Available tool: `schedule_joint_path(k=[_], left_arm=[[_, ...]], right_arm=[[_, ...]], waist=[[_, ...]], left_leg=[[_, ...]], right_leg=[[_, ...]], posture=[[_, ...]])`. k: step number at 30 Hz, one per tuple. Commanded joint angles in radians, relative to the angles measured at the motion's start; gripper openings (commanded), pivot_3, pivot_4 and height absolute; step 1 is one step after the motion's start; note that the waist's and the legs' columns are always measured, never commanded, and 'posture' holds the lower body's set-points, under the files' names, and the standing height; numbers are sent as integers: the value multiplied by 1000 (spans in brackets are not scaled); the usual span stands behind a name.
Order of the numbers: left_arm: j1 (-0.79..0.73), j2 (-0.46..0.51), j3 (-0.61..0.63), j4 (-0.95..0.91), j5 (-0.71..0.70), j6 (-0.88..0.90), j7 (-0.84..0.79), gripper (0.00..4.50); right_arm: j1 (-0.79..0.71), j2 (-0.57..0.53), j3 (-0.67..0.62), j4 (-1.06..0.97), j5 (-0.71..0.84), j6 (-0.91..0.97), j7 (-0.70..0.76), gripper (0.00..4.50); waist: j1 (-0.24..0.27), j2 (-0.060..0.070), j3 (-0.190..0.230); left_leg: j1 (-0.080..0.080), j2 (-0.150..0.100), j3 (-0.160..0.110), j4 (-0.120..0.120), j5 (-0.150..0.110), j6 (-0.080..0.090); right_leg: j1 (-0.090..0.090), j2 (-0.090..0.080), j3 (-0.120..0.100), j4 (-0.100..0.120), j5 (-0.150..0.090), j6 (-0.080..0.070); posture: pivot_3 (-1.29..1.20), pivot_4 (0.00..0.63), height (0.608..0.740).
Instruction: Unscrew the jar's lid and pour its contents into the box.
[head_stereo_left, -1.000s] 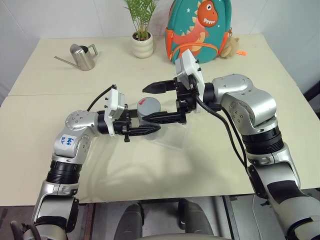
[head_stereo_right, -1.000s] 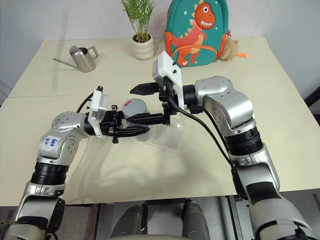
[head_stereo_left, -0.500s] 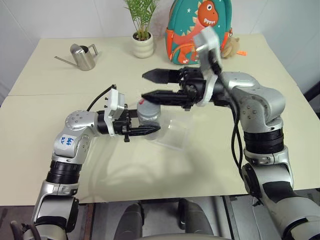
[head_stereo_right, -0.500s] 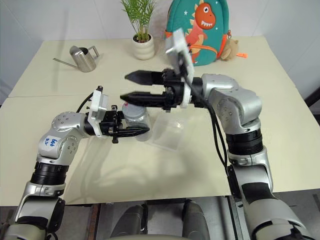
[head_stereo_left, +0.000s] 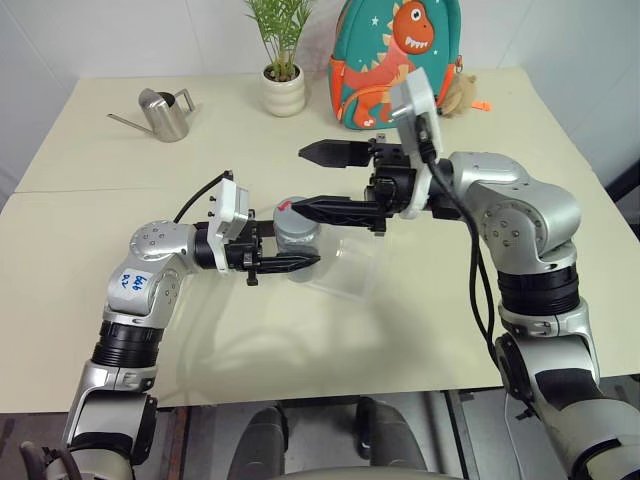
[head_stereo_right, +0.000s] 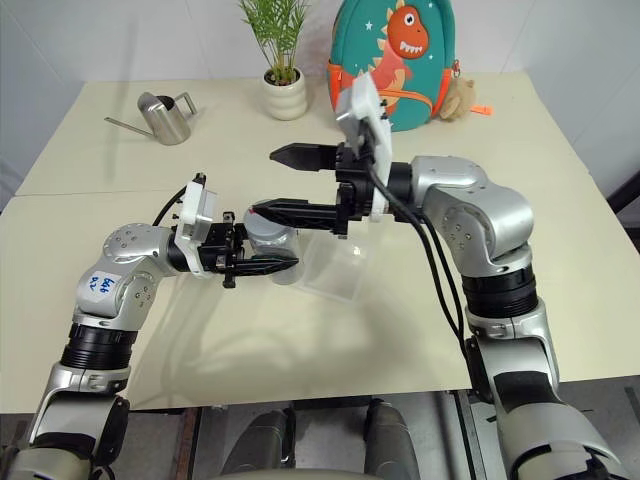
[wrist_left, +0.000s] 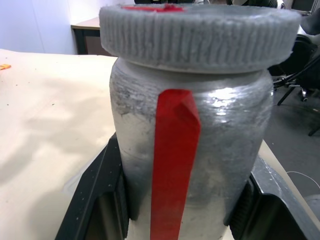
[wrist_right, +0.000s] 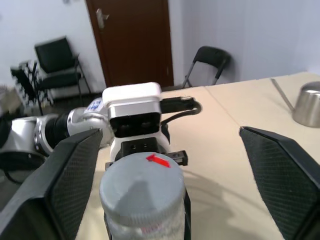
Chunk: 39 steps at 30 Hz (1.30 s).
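Near the middle of the frame, the left gripper (head_stereo_left: 285, 262) is clenched on the jar (head_stereo_left: 297, 238) and holds it upright above the table (head_stereo_left: 90, 300). The grey lid (wrist_left: 197, 31) is on the jar, with its small red mark on top. The right gripper (head_stereo_left: 312, 180) comes from the right with its fingers spread wide, one finger (head_stereo_left: 335, 208) just over the lid and the other higher, grasping nothing. The clear box (head_stereo_left: 350, 270) lies on the table just right of the jar. A small watering can (head_stereo_left: 165, 113) stands in the upper left.

Brown door (wrist_right: 134, 42), black chairs (wrist_right: 59, 62), cream table (head_stereo_left: 440, 310), white walls.
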<state>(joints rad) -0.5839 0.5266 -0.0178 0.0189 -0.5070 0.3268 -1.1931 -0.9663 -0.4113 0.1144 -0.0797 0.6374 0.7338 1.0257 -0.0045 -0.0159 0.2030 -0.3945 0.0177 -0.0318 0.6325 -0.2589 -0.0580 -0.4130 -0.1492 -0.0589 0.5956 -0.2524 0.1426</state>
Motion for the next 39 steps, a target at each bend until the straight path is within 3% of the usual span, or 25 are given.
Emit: schedule_joint_path(k=[1,21,24,28,32,35,37,39], left_arm=[[-11,1,9,-12,-6,-10,-2,1943],[-9,-2,7,-16,-6,-10,-1,1943],[-9,1,10,-18,-6,-10,0,1943],[-6,3,13,-23,-7,-9,4,1943],[2,4,15,-29,-8,-9,5,1943],[5,3,18,-29,-7,-10,5,1943],[7,4,18,-30,-8,-10,5,1943],[5,5,19,-25,-8,-11,4,1943]], right_arm=[[-11,-28,61,-47,-25,-27,80,4489],[-5,8,63,-17,-51,-29,68,4489],[0,5,71,-13,-58,-38,80,3898],[4,9,73,-13,-59,-43,93,2573],[-25,66,-20,17,22,4,27,2559],[-50,126,-174,28,215,119,-57,2559],[-49,136,-241,21,307,184,-108,2559],[-21,101,-263,-12,301,190,-141,2559]], waist=[[1,0,0],[1,0,0],[1,0,0],[1,0,0],[-1,0,0],[1,0,0],[3,0,0],[5,-1,0]], left_leg=[[0,0,0,0,0,0],[0,0,0,0,0,0],[0,0,0,0,0,0],[0,0,0,0,0,0],[0,0,0,0,0,0],[0,0,0,0,1,-1],[0,0,0,0,1,-1],[0,0,0,0,1,-1]], right_leg=[[0,0,0,0,0,0],[0,0,0,0,0,0],[0,0,0,0,0,0],[0,0,0,0,0,0],[0,0,0,0,0,0],[0,0,0,0,0,0],[0,0,0,0,0,0],[1,0,0,-1,0,0]], posture=[[0,150,740],[0,150,740],[0,150,740],[0,150,740],[0,150,740],[0,150,740],[0,150,740],[0,150,740]])
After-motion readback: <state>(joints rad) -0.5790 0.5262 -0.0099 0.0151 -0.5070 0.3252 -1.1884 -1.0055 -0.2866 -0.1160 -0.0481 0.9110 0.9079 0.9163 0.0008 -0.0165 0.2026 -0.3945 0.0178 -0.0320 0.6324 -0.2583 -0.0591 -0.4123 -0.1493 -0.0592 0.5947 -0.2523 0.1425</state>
